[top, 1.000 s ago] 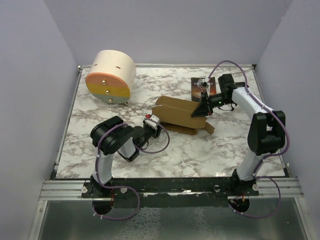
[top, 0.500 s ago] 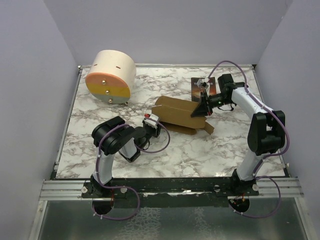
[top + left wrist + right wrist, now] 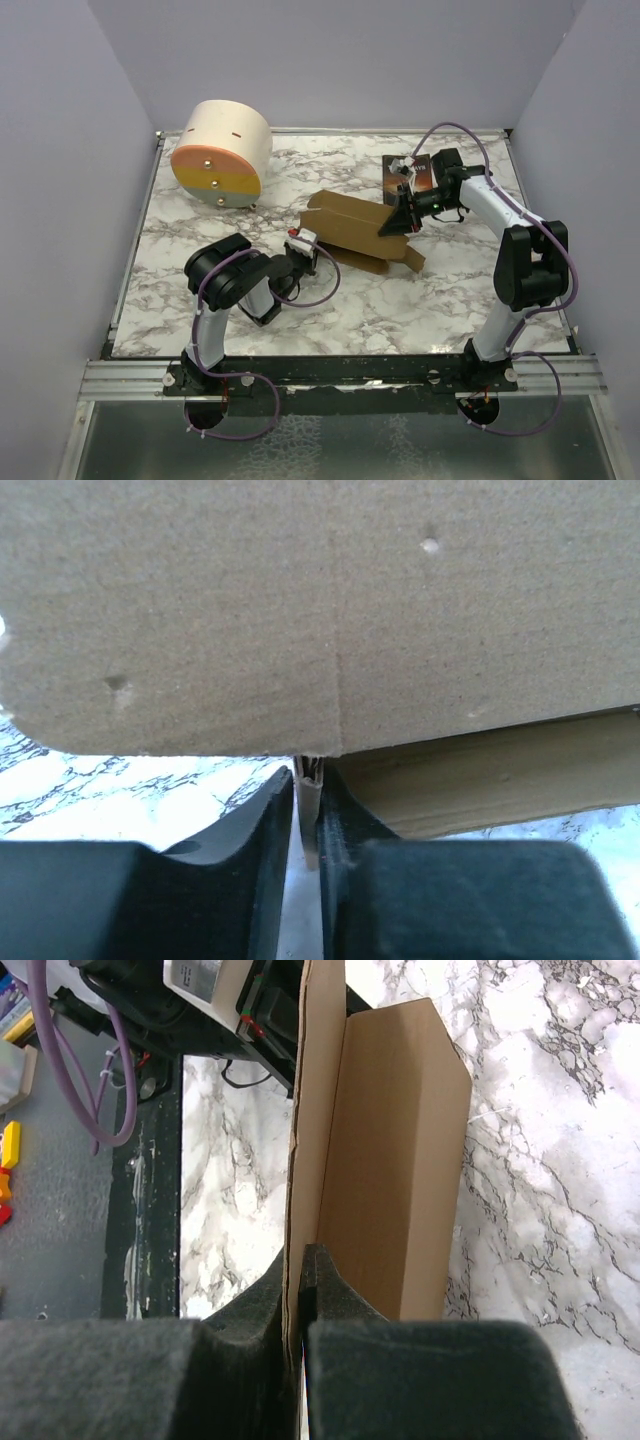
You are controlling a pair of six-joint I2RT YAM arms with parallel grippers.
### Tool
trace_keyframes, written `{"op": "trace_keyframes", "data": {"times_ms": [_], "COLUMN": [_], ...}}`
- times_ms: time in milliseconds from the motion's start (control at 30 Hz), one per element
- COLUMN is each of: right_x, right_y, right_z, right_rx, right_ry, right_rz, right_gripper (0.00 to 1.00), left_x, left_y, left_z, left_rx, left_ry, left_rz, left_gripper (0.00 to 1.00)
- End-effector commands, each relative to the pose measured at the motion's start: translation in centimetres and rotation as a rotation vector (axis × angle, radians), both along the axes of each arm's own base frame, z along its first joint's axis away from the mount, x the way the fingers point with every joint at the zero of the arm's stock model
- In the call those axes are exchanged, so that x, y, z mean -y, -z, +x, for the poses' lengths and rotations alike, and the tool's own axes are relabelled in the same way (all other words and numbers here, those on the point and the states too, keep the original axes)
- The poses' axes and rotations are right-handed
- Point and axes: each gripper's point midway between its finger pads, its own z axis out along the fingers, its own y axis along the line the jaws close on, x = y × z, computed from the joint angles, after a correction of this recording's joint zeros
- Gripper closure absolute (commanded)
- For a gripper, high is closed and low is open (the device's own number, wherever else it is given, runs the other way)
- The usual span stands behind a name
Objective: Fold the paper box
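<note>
Setting: marble-patterned table [image 3: 430, 300] enclosed by plain lavender walls [image 3: 330, 60], with both arm bases at the near edge.
Paper box [image 3: 345, 225]: brown cardboard, partly folded, lying mid-table slightly right of centre; one long panel stands up and the flaps at the right end are splayed.
Left gripper [image 3: 303, 245]: at the box's left end; the wrist view shows its jaws pressed onto a thin cardboard edge that hangs below a broad flap.
Right gripper [image 3: 400, 215]: at the box's right end, jaws pinching an upright panel edge-on; a creased side panel lies just beside it.
Change: a second ago the left gripper sat just short of the left end with its jaws apart. It has since advanced to the cardboard and closed on it. The right gripper's pinch is unchanged, and the box has shifted slightly left.
Meaning for the task: the box now appears held at both ends, which should let a panel be turned along its crease; the folding looks only partly done.
Bystanders: cream cylinder [image 3: 222, 150] at far left; dark book [image 3: 393, 172] at far right, behind the right gripper, both well apart from the fold.
</note>
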Motion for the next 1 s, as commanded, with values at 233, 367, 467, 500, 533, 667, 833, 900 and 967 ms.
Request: {"op": "trace_keyframes", "data": {"times_ms": [233,367,467,500,533,667,833,900,967], "right_x": [0.1,0.1,0.1,0.1,0.1,0.1,0.1,0.1,0.1], "right_y": [0.6,0.7,0.7,0.7,0.7,0.8,0.8,0.8,0.8], "right_z": [0.2,0.3,0.3,0.3,0.3,0.4,0.4,0.4,0.4], "right_rx": [-0.023,-0.026,-0.027,-0.028,-0.028,-0.031,-0.032,-0.034,-0.035], "right_ry": [0.017,0.021,0.025,0.026,0.027,0.031,0.031,0.031,0.031], "right_rz": [-0.004,-0.006,-0.007,-0.007,-0.007,-0.007,-0.007,-0.006,-0.007], "right_gripper": [0.99,0.99,0.99,0.99,0.99,0.99,0.99,0.99,0.99], "left_x": [-0.9,-0.8,-0.7,-0.6,-0.5,-0.4,-0.5,-0.5,-0.4], "left_y": [-5.0,-5.6,-6.1,-6.2,-6.4,-7.0,-7.6,-7.7,-7.7], "left_z": [0.3,0.2,0.3,0.3,0.4,0.7,1.2,1.4,1.6], "left_rx": [0.140,0.158,0.174,0.179,0.185,0.207,0.223,0.226,0.229], "left_ry": [-0.043,-0.040,-0.038,-0.037,-0.036,-0.044,-0.068,-0.079,-0.087], "left_rz": [-0.140,-0.156,-0.160,-0.161,-0.161,-0.158,-0.166,-0.168,-0.168], "left_gripper": [0.66,0.61,0.59,0.59,0.59,0.59,0.60,0.60,0.60]}}
